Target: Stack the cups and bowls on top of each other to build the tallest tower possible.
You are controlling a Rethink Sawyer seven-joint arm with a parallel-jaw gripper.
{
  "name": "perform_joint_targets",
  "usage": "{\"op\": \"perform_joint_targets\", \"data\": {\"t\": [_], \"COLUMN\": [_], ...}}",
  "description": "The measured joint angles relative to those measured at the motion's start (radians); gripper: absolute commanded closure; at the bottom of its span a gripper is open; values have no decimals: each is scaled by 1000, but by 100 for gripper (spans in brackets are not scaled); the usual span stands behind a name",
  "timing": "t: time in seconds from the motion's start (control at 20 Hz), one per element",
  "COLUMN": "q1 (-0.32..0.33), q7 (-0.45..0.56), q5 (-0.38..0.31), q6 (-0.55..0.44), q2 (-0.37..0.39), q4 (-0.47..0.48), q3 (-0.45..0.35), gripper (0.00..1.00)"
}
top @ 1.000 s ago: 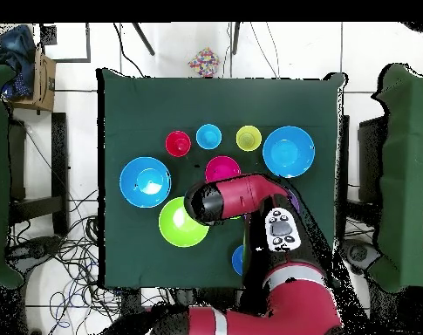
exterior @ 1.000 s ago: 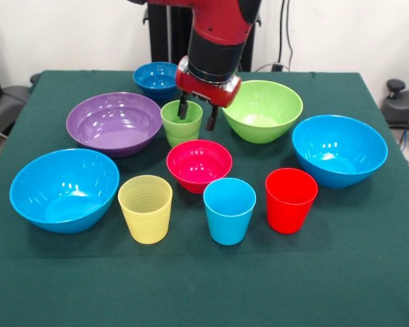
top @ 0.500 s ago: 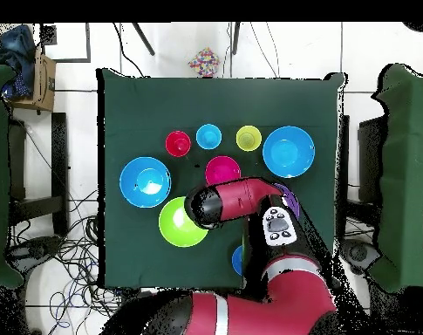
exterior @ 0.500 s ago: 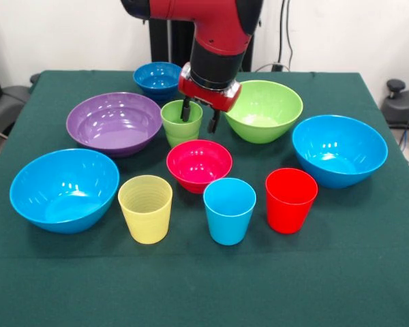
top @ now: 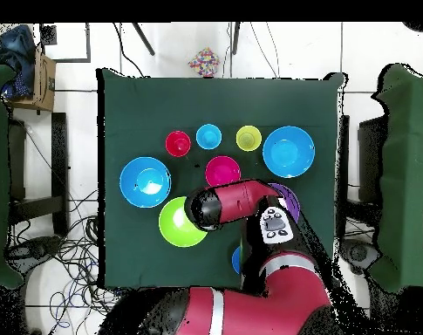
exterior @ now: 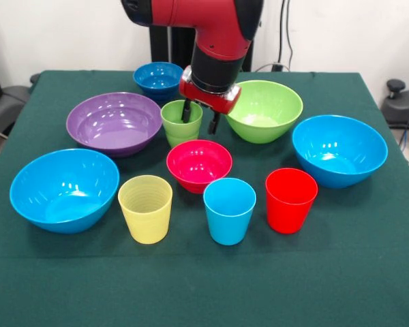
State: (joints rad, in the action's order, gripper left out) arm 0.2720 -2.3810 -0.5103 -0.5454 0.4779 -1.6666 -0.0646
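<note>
No writing or brand is legible. Just above frame centre, the gripper [exterior: 199, 118] straddles the green cup's [exterior: 177, 123] right rim, one finger inside, one outside; whether it pinches cannot be told. The lime-green bowl [exterior: 267, 109] sits right of it, nothing stacked.

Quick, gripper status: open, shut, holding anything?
Gripper: open, straddling the right rim of the green cup, one finger inside and one outside; not yet clamped, the cup stands on the table.
</note>
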Motion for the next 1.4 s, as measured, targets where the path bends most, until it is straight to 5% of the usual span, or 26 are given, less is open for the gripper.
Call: {"op": "perform_joint_targets", "data": {"t": [1.35, 1.4], "q1": [-10, -11], "q7": [0, 0], "q5": [0, 0], "q6": [1, 1], "q2": [0, 0], "q4": [0, 0], "q3": [8, 8], "gripper": [0, 100]}}
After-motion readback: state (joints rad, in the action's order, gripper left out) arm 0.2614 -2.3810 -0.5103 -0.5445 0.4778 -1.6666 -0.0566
